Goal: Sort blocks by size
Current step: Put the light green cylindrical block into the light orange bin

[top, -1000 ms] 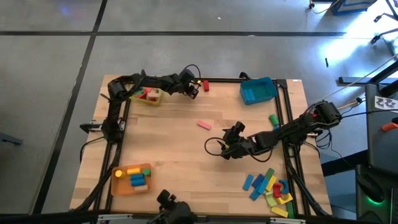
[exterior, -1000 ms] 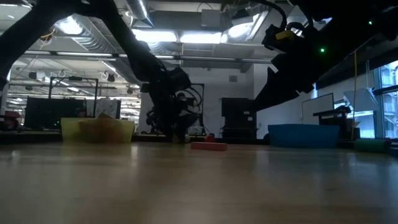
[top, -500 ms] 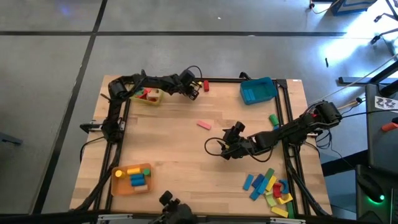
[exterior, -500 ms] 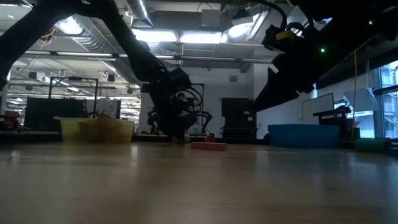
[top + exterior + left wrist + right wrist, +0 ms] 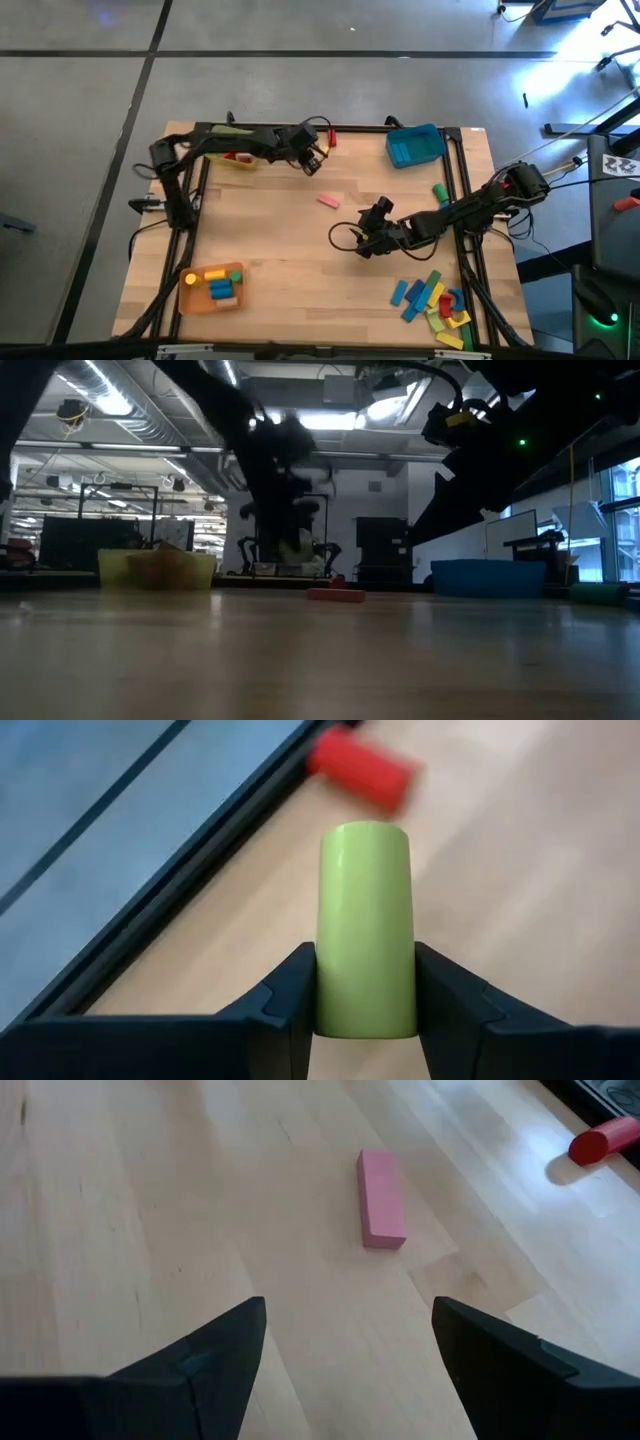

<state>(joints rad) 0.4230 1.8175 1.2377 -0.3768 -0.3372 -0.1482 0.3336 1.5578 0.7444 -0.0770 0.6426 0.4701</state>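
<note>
Lifted since the earlier frame, left gripper (image 5: 365,1005) is gripping a green cylinder (image 5: 365,925) for sorting; right gripper (image 5: 345,1350) is waiting, fingers open, near the pink bar (image 5: 381,1211).

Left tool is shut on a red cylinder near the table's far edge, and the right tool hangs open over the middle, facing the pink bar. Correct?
Not quite. The left wrist view shows the left tool shut on a light green cylinder; the red cylinder lies loose on the table beyond it. The rest holds: the right tool hangs open, facing the pink bar.
</note>
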